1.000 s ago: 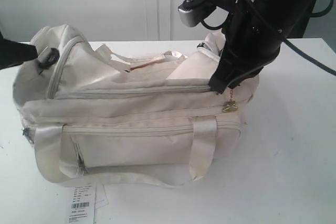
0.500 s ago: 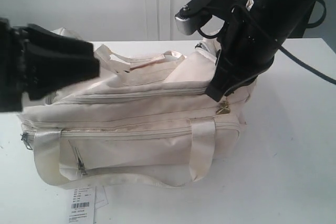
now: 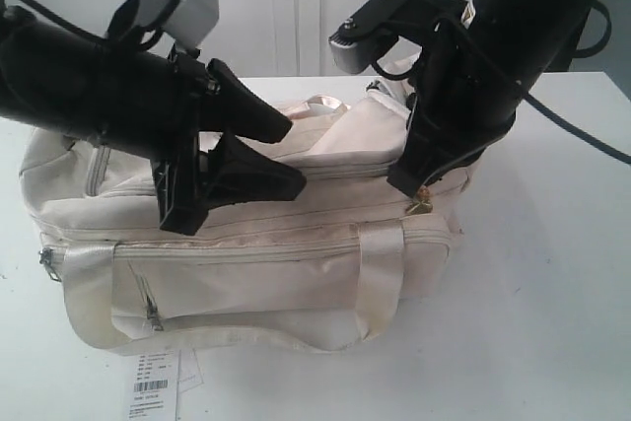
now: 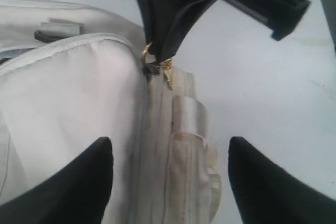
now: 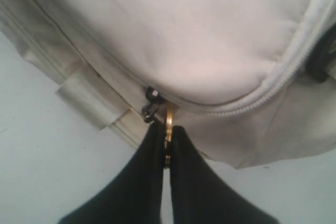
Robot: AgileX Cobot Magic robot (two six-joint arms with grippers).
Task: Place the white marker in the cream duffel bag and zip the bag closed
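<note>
Reads left to right across the exterior view.

Shows a white paper tag (image 3: 153, 382) flat on the surface (image 3: 552, 293), tucked under the near left corner of the cream duffel bag (image 3: 256, 273); not to be mistaken for the marker.

Shows the left hand (image 3: 296, 156) over the middle of the bag's top, spread wide and gripping nothing; whether its lower finger touches the fabric cannot be told.

Finds no white marker in any view, neither on the surface nor in either hand. Suggests that it lies inside the bag already, though no frame confirms this.

Shows a webbing handle (image 3: 380, 283) hanging down the front face, clear of the top zip.

Shows the right hand (image 3: 412, 182) at the bag's right end, pinched narrow on the gold zip pull (image 5: 169, 121), with the slider (image 5: 150, 109) just beside the fingertips. Shows meshed teeth running away from the slider around the bag's corner in the right wrist view.

Places the task late: marker probably stowed, zipping under way or nearly finished.

Leaves the rest of the top zip unjudged, since the left arm crosses over it and hides it. Notes loose, raised fabric near the right end as the likeliest thing to snag the slider.
</note>
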